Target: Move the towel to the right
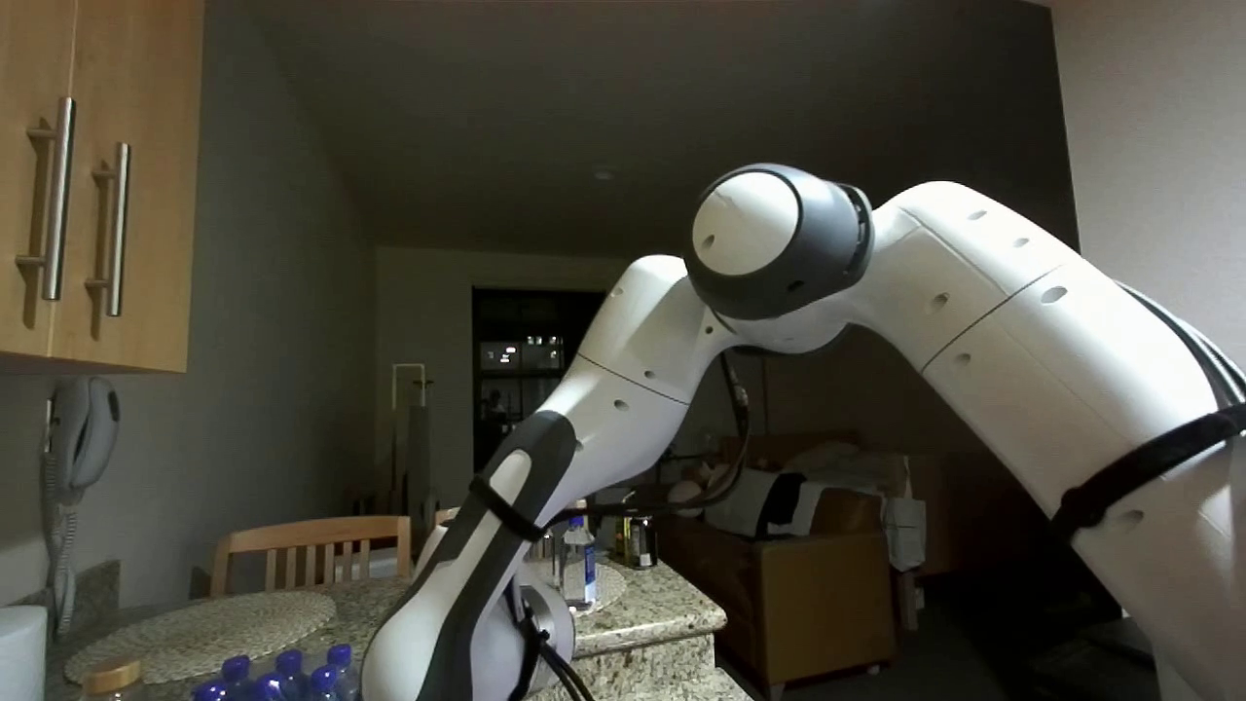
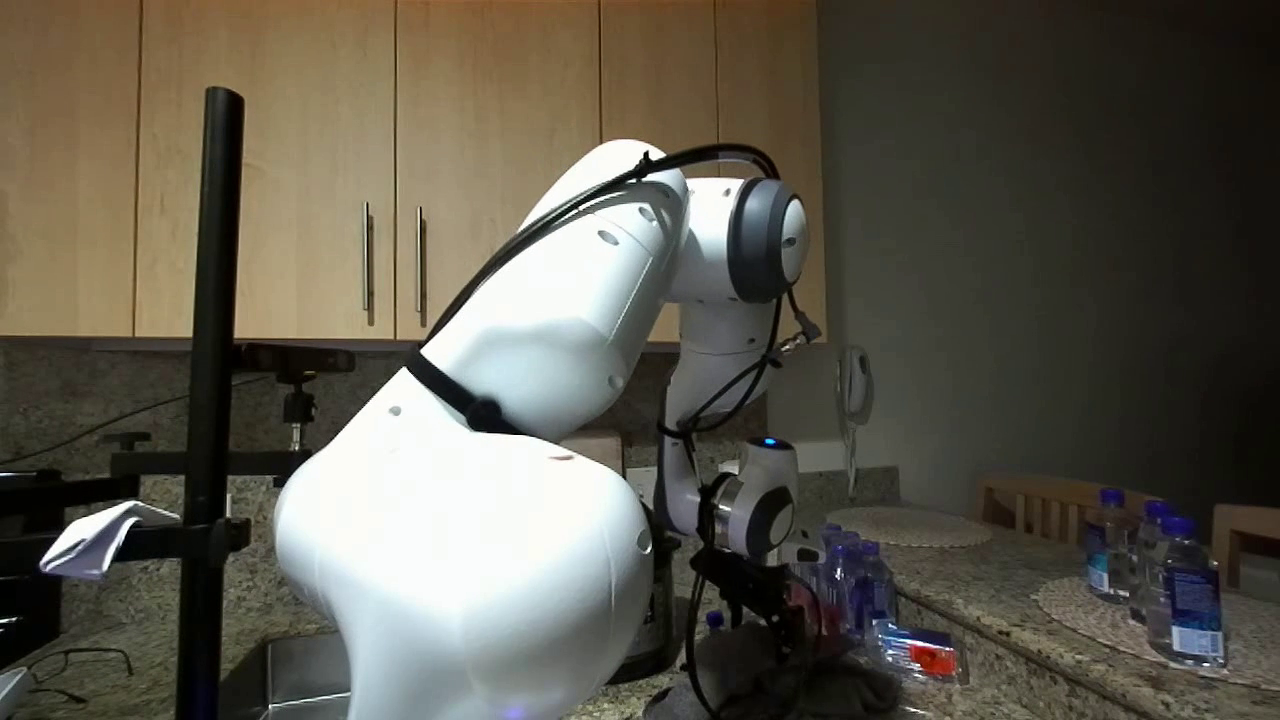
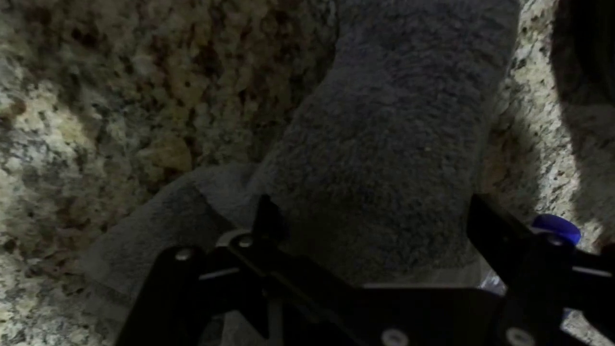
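Towel (image 3: 399,120) lay bunched on the bench (image 3: 144,96), upper centre to lower left of the wrist view | hand (image 3: 372,214) stood wide, fingers (image 3: 495,226) flanking a fold, probably so placed to pinch and carry it

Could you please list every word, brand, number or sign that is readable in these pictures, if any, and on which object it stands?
No text can be read with certainty.
Labels of the bottles, in both exterior views: too small and blurred.
Plastic package, in an exterior view: any print is too blurred.
Dark can, in an exterior view: too small.
Towel, wrist view: no print shows.
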Robot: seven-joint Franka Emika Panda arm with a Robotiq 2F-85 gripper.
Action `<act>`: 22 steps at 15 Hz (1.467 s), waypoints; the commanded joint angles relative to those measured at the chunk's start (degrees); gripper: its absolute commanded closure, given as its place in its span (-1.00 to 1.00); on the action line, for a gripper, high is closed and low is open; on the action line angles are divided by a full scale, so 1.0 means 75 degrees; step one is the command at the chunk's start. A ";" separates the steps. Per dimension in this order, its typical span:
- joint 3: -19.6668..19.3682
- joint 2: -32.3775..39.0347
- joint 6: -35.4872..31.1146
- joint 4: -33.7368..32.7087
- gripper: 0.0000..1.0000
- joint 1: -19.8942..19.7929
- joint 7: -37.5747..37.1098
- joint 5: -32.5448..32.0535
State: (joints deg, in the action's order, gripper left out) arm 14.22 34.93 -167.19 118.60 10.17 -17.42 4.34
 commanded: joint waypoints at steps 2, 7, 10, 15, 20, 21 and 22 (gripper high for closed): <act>-0.0197 0.0527 0.0017 -0.0560 -1.00 0.0190 0.0401 0.0213; -0.0227 0.0734 0.1099 -0.1176 -0.25 0.0249 0.0368 0.0270; -0.0072 0.0704 0.2067 -0.1543 0.15 0.0105 0.0328 0.0515; 0.0085 0.0521 0.3321 -0.2018 0.78 -0.0231 0.0288 0.1560; -0.0061 0.0144 0.3515 -0.2075 0.78 -0.0274 0.0259 0.1935; -0.0058 0.0055 0.3563 -0.2072 0.76 -0.0292 0.0296 0.1953; -0.0003 -0.0103 0.3782 -0.2072 0.78 -0.0357 0.0436 0.1958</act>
State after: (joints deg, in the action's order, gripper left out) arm 13.55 38.45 -142.99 101.59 8.74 -17.15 16.66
